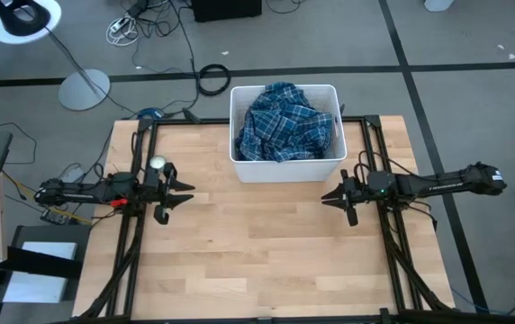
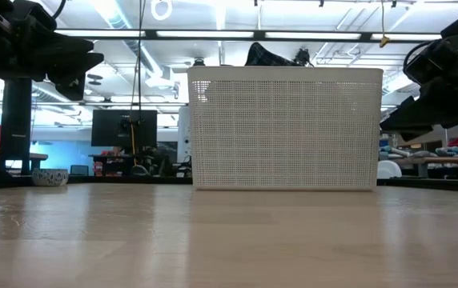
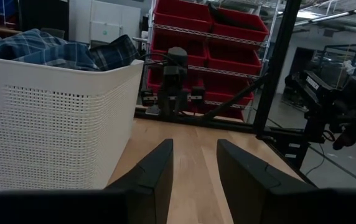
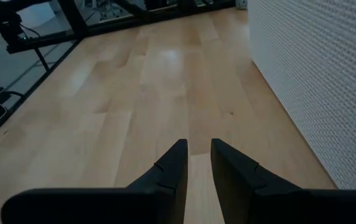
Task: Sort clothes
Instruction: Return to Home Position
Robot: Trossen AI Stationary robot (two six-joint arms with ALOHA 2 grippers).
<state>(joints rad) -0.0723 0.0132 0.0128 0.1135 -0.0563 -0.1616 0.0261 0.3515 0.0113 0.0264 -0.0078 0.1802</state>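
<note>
Pale wooden table [image 1: 257,256] of butcher-block planks, smooth and slightly glossy, framed by black metal rails and seen from above.

The left gripper [image 1: 187,194] hangs over the table's left side. Its two dark, wedge-shaped fingers [image 3: 156,177] are parted with a clear gap and hold nothing. The right gripper [image 1: 328,198] hangs over the right side, pointing inward toward the left one. Its fingers [image 4: 168,177] are parted by a narrower gap and also hold nothing. Both grippers sit above the table top, well apart from each other, on arms that stretch in flat from the table's outer edges.

Between the two grippers and farther back, at the middle of the table's far edge, stands a white rectangular plastic bin [image 1: 286,168]. It has rounded corners, and its walls are pierced by a fine grid of small holes. A blue-and-white plaid shirt [image 1: 284,121] lies crumpled inside, filling the bin, with soft folds rising a little above the rim.

Past the table lies a grey floor with a coil of black cable [image 1: 212,79]. The left wrist view shows red plastic crates [image 3: 228,31] on a wire shelf beyond the table.
</note>
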